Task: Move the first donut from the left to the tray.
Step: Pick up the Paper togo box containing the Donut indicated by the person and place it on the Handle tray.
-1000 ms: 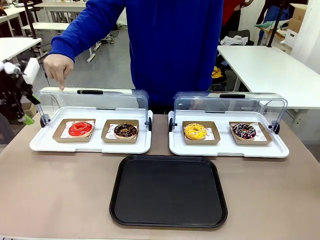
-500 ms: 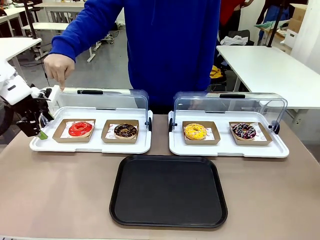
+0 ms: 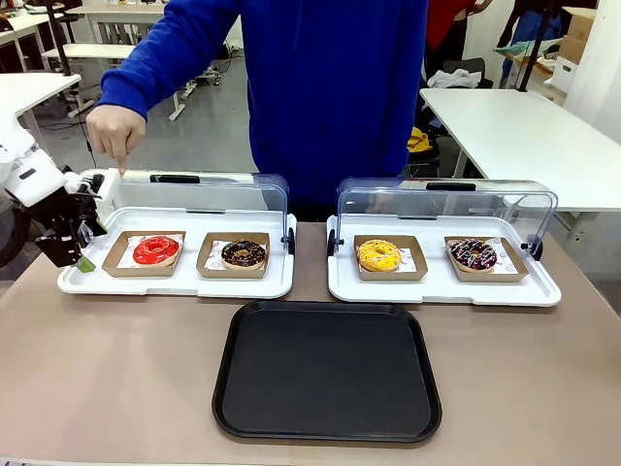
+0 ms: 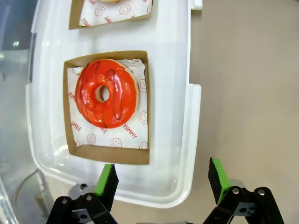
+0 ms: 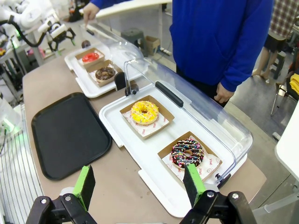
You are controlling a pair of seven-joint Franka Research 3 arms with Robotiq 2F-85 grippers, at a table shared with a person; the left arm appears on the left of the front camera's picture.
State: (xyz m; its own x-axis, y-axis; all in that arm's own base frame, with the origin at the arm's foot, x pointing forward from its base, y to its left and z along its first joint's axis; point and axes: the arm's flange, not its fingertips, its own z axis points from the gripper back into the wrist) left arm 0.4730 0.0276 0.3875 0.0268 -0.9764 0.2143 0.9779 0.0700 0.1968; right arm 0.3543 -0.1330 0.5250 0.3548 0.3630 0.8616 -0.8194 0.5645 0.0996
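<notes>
The left end effector [image 4: 161, 175], spread wide, hangs at the white tray's [image 4: 173, 70] left edge, facing the red donut [image 4: 106, 93] in its cardboard holder. The person's hand [image 3: 114, 131] apparently keeps the lid [image 3: 194, 194] open for access.

In the left wrist view, the white paper [image 4: 138, 119] under the red donut [image 4: 106, 93] has red print on it. One word says "SMILE" and another says "YUMMY". Both words slant down to the right in the picture. Little red smiley faces are drawn around them. A second paper [image 4: 117, 11] at the top edge has the same smiley faces and some red letters, but the letters are cut off and cannot be read. In the right wrist view, a third paper [image 5: 208, 169] under the sprinkled donut [image 5: 188, 152] has red print too, too small to read.
</notes>
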